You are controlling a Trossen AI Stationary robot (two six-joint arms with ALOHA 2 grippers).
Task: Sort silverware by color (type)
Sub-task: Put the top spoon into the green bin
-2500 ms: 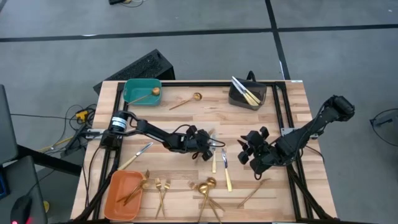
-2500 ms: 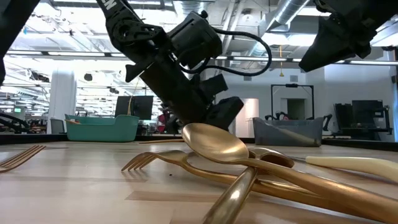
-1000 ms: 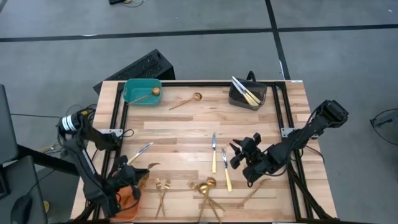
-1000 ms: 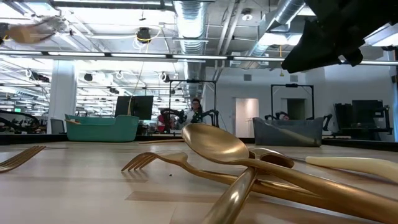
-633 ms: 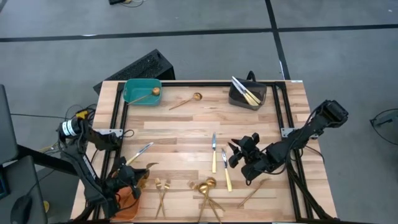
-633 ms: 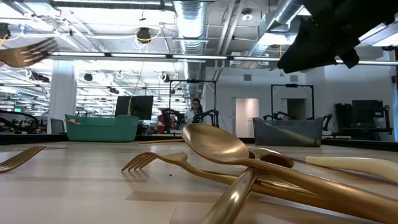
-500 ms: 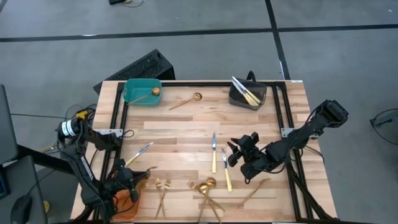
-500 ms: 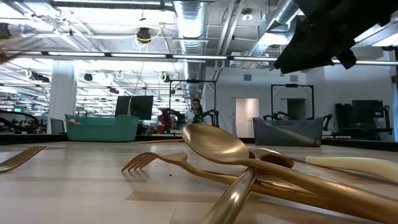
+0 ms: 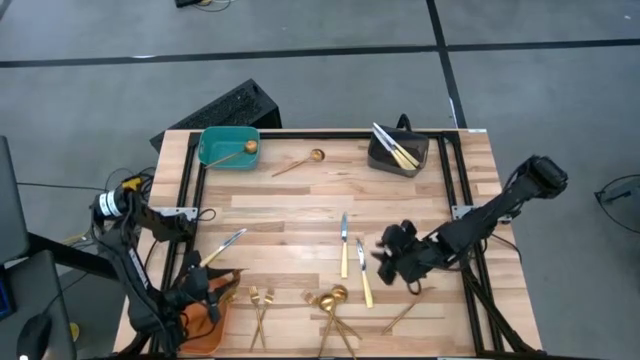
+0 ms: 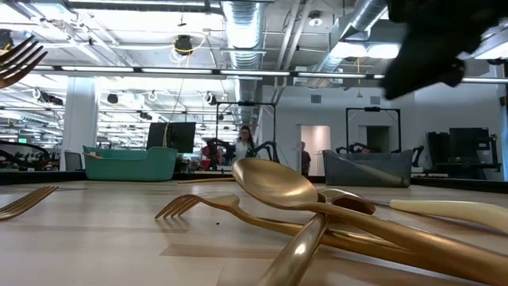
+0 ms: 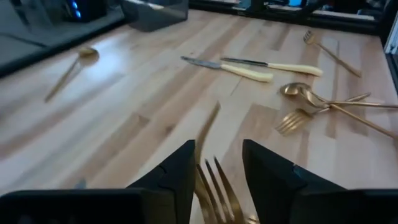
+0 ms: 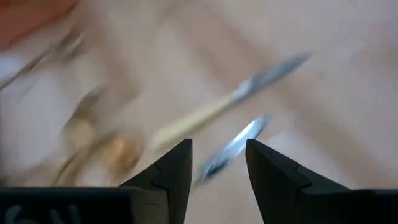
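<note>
At the tabletop's (image 9: 300, 200) near left corner, our left hand (image 11: 216, 163) hangs over the orange plastic bin (image 9: 206, 322), fingers parted, a shiny gold fork (image 11: 214, 186) loose between them; we judge it is mid-drop. Our right hand (image 12: 217, 158), fingers spread and empty, hovers over two pale-handled silver-bladed knives (image 9: 344, 245) mid-tabletop. Next, we judge, it should leave the knives and move toward the gold utensil at the tabletop's near right.

Two dark fingers (image 12: 168, 177) of the right gripper (image 12: 219, 174) stand apart with bare wood between them. Beyond lie two blurred knives — a silver-bladed, pale-handled knife (image 12: 224, 106) and a second silver blade (image 12: 233, 146) — beside smeared gold pieces (image 12: 93, 140).
</note>
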